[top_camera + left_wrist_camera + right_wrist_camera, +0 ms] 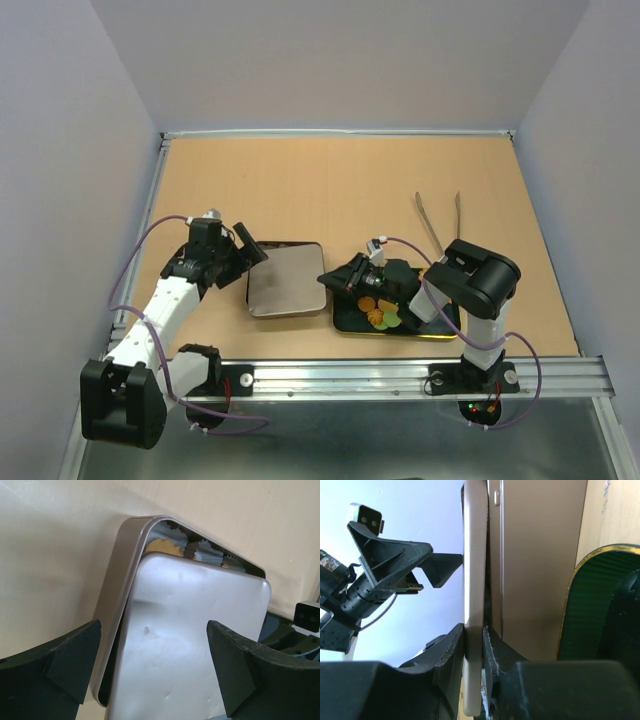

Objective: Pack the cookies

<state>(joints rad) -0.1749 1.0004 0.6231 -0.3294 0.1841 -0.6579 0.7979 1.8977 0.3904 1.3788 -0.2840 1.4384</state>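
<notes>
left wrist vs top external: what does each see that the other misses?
Left wrist only: the lid sits askew on the tin, leaving a gap on one side, with crinkled paper liners showing at the far end. Top external only: tongs and the dark tray with cookies. Both: the lid, the open left tool, and the right tool at the lid's edge.

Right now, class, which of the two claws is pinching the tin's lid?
The right claw: its fingers are closed on the edge of the lid. The left claw stands wide open at the left side of the tin, gripping nothing.
</notes>
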